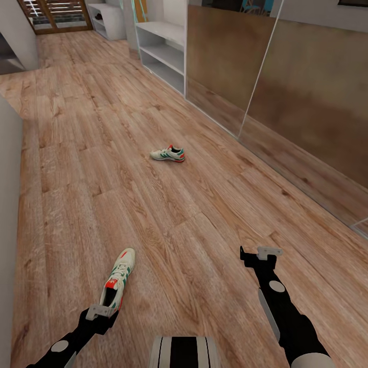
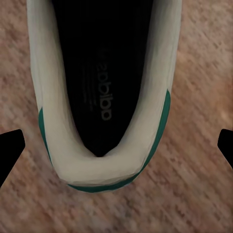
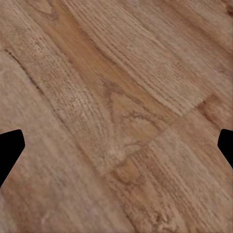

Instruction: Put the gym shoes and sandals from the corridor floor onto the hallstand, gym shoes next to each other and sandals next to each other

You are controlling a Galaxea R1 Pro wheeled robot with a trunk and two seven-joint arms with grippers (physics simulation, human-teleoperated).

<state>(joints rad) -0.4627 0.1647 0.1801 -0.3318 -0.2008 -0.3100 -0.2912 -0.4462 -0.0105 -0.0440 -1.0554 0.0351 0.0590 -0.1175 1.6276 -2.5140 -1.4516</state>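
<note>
While both gym shoes lie on the corridor floor (image 1: 76,153), nothing is racked yet; my left hand (image 1: 100,313) hangs wide over the near shoe (image 1: 118,278); the far shoe (image 1: 168,154) lies short of the hallstand (image 1: 161,53). My right hand (image 1: 261,253) is wide and empty.

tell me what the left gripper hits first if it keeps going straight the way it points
Most likely the near gym shoe: the left gripper, fingers spread wide, points at its heel opening, with the corridor floor around it. How far off is unclear.

Wood-plank floor (image 1: 153,204); glass-fronted brown wall panels (image 1: 286,92) right; wooden door (image 1: 56,15) beyond.
</note>
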